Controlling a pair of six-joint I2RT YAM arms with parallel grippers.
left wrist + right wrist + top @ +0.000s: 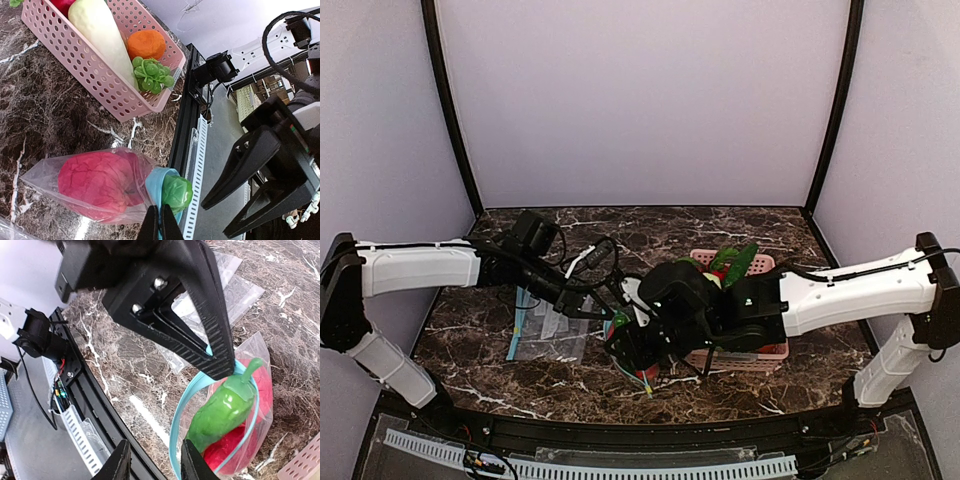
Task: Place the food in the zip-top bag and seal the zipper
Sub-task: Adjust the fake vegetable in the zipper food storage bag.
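I think this is the filling step: food is going into the bag, and the zip is not shut yet.

On the dark marble surface [720,230] stands a pink plastic basket with holes [90,80]. It holds a long white radish [100,35], an orange fruit [146,44] and green grapes [152,75]. A bit of red shows at the far end of the basket. It may be the second red fruit, but I cannot tell.

Near the front edge of the surface lies the clear plastic zip-top bag [42,176], with its mouth wide open. Inside it is a round red-pink fruit [97,182], pressed against the plastic. A shiny green long vegetable [225,407] sits right in the mouth, only partly in. The light blue zipper strip [154,184] bends in a big loop around it.

The left hand [160,212] is closed on this strip and pinches it to hold the mouth up. The right hand [156,445] is open with nothing in it, just beside the mouth.

Next, I think, the green vegetable needs a push all the way in, so nothing lies across the strip. If a red fruit is missing from the bag, it must go in too. Then the strip can be pressed flat from one end to the other.
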